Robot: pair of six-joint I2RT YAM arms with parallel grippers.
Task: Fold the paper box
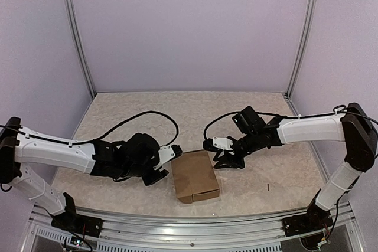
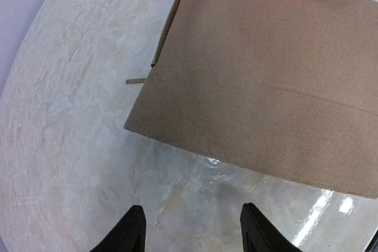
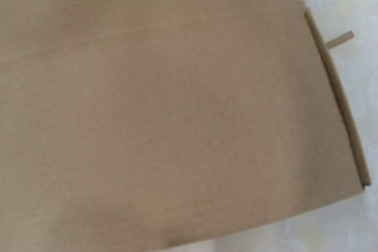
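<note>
The paper box (image 1: 196, 176) is plain brown cardboard, standing shallow and nearly closed near the table's front middle, with a flap edge showing at its near end. My left gripper (image 1: 167, 166) sits just left of the box. In the left wrist view its black fingers (image 2: 131, 231) stand wide apart over bare table, with the box (image 2: 266, 81) a short way ahead, untouched. My right gripper (image 1: 226, 160) hovers at the box's far right edge. Cardboard (image 3: 171, 116) fills the right wrist view and none of that gripper's fingers show there.
The table (image 1: 118, 110) is pale and marbled, with lilac walls on three sides. A thin cardboard sliver (image 2: 135, 80) lies beside the box's corner, also seen in the right wrist view (image 3: 341, 40). A small dark speck (image 1: 267, 186) lies right of the box.
</note>
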